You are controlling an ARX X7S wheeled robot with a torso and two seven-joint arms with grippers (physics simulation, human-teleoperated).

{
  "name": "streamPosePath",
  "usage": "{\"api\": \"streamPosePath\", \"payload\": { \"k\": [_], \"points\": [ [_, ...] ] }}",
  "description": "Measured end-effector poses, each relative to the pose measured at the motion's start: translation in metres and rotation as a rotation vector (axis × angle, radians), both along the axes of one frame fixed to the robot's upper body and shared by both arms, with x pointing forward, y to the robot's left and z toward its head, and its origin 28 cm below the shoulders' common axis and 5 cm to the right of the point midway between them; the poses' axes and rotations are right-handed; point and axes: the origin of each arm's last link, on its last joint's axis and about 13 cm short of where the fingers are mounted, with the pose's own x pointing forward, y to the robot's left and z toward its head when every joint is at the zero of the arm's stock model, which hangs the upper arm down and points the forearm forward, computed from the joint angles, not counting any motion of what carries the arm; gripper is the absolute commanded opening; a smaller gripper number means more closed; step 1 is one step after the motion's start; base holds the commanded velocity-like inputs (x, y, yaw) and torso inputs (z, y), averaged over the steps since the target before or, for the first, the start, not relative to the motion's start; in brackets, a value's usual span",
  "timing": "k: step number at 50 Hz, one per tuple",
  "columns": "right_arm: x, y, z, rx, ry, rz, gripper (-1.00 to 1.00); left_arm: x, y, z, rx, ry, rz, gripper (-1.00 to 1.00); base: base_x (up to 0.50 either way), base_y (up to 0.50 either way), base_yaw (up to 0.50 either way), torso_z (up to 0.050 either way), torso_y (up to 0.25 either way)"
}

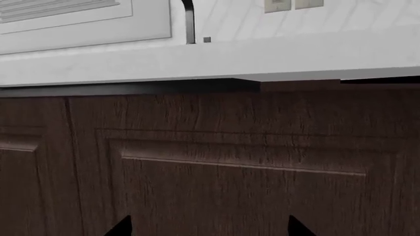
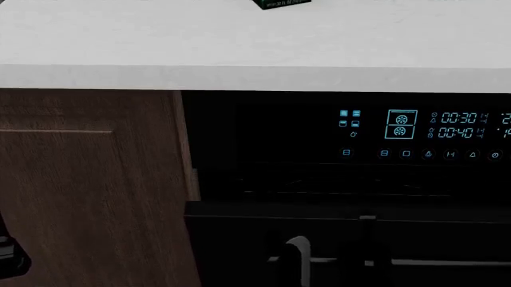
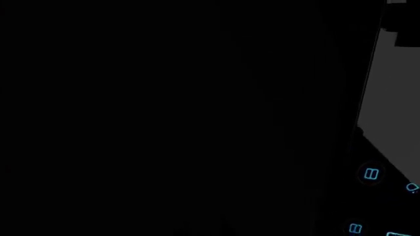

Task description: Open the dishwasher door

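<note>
Under the white counter [image 2: 239,60] I judge the dishwasher door [image 2: 239,251] barely cracked, my right pincer [image 2: 363,251] at its handle, grip unreadable, so next I pull downward.

Flat shadowless render; right wrist view nearly black.

Your access to the dishwasher door [image 2: 239,239] is capped by the white countertop [image 2: 239,54] overhanging the front. The brown cabinet door [image 2: 88,191] flanks its left edge, touching. The bar handle [image 2: 447,262] stands off the panel; the right gripper [image 2: 351,251] already crowds it. The left gripper [image 1: 206,228] faces cabinet wood, nothing between.
</note>
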Motion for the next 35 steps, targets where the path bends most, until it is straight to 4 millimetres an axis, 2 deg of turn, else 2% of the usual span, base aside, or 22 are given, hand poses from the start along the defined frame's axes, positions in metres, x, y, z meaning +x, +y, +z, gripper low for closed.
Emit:
{"api": "streamPosePath", "payload": {
  "k": [35],
  "points": [
    [-0.042,-0.005,0.005,0.017,0.157,0.030,-1.00,0.000,-0.002,-0.001,-0.003,-0.004,-0.006,1.00,0.00,0.00,0.00,0.000,0.000]
  ]
}}
